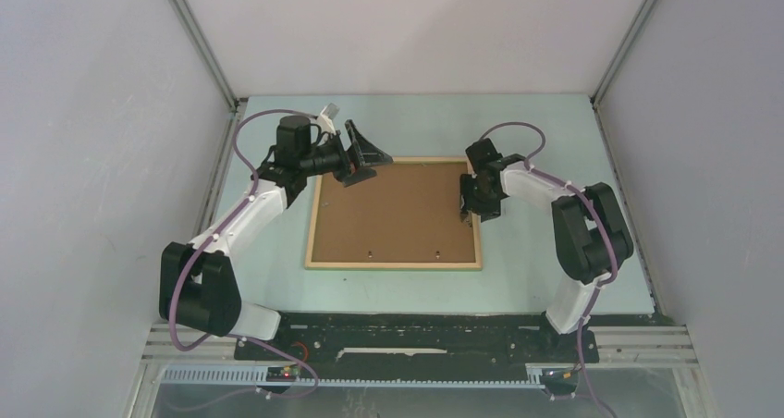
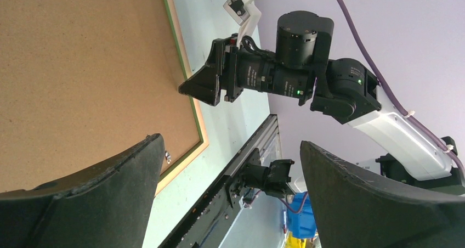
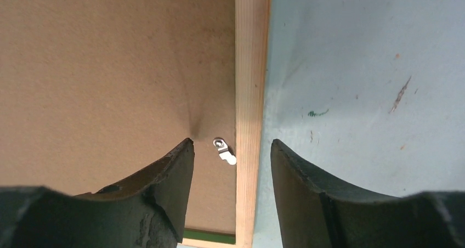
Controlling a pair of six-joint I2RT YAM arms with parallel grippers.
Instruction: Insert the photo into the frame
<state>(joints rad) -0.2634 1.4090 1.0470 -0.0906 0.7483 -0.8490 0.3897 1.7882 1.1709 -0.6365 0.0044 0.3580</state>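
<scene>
The frame lies flat on the pale green table, its light wood side up. Inside it lies the photo, showing only its plain brown board back. My right gripper is down at the frame's right rail. In the right wrist view the right gripper is open. One of its fingertips is over the board and the other is over the table. Between them are the wood rail and a small metal turn clip. My left gripper hovers wide open over the frame's far left corner, holding nothing.
Two more small clips sit along the board's near edge. A black mounting rail runs along the table's near edge. Grey walls with aluminium posts close in the left, right and back.
</scene>
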